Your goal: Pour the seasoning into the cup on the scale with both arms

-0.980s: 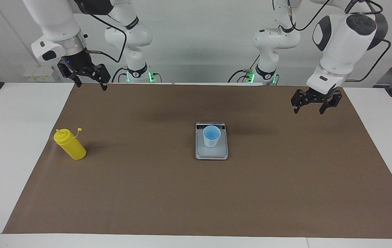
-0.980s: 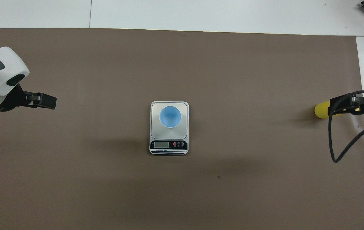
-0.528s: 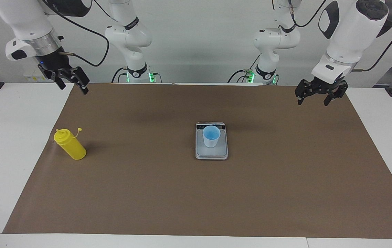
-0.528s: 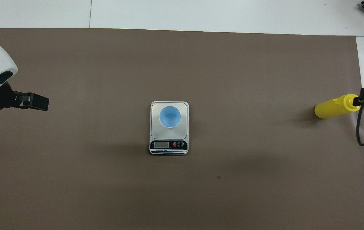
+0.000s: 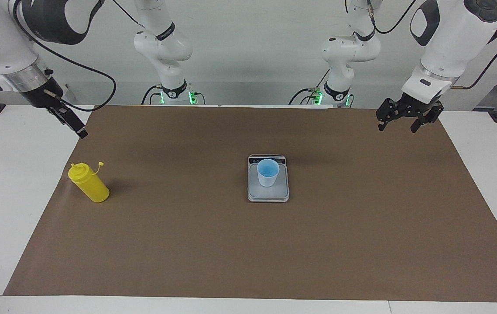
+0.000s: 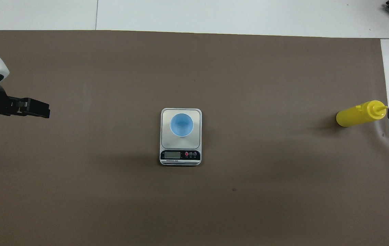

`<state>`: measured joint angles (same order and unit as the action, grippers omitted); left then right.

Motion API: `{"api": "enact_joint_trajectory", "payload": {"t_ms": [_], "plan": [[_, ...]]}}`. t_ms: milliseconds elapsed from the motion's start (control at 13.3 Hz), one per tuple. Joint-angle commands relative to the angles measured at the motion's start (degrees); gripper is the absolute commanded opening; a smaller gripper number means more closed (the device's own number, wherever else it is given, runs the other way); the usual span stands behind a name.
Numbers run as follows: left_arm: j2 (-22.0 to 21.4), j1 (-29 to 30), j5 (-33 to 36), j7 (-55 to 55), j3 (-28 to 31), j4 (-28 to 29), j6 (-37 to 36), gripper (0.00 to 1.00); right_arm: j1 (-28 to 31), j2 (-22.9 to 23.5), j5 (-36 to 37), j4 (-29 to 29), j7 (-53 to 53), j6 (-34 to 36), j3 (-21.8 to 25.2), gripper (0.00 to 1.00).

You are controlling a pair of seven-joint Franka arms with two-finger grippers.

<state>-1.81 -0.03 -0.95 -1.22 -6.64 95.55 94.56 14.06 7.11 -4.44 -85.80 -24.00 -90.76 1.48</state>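
Both grippers (image 5: 399, 123) (image 5: 76, 126) wide apart — empty

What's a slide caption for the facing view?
Light blue cup on the scale mid-table, yellow seasoning bottle upright toward the right arm's end, both arms raised, holding nothing.

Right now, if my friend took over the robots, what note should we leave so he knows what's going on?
Left tool: open, empty, up over the mat's corner at the left arm's end of the table, waiting.
Right tool: open, empty, raised over the mat's edge at the right arm's end, not touching the seasoning bottle.
Seasoning bottle: standing upright on the brown mat near the right arm's end.
Cup: upright on the scale in the middle of the mat.
Done: cup is on the scale.
Left: grab the bottle, carry it over the cup, pour.
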Motion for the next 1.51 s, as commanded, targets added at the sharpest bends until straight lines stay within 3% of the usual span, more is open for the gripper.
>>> {"api": "enact_joint_trajectory", "payload": {"t_ms": [0,151,226,603,830,1056,1207,1433], "plan": [[-1.53,0.91,-0.72,-3.08,-0.30,1.04,-0.95,1.00,3.16,9.12,-1.28,10.44,-0.78,4.61,-0.52,1.00],[-1.53,1.00,-0.72,-2.56,-0.30,1.13,-0.87,1.00,6.75,17.20,-0.93,20.62,-0.78,10.49,-0.78,1.00],[-1.53,1.00,-0.81,-2.03,-0.30,1.21,-0.87,1.00,7.38,19.76,-0.92,23.03,-0.78,11.21,-0.61,1.00],[-1.71,0.74,-0.81,0.52,-0.30,1.48,-0.69,1.00,11.07,25.93,-1.36,23.66,-0.78,9.73,-0.69,1.00],[-1.88,0.47,-0.81,0.43,-0.30,1.83,-0.52,1.00,12.31,33.30,-1.63,26.56,-0.78,7.36,-1.22,1.00],[-1.97,0.91,-0.81,0.43,-0.30,1.83,-0.61,1.00,12.31,35.16,-2.24,26.21,-1.66,5.07,-1.22,1.00],[-1.97,1.08,-0.81,0.43,-0.30,1.83,-0.61,1.00,12.39,34.91,-8.72,24.90,-5.95,4.71,-0.70,1.00],[-1.97,0.91,-0.81,0.43,-0.30,1.92,-0.61,1.00,13.36,32.98,-13.74,18.76,-12.38,4.28,-0.61,1.00]]}}
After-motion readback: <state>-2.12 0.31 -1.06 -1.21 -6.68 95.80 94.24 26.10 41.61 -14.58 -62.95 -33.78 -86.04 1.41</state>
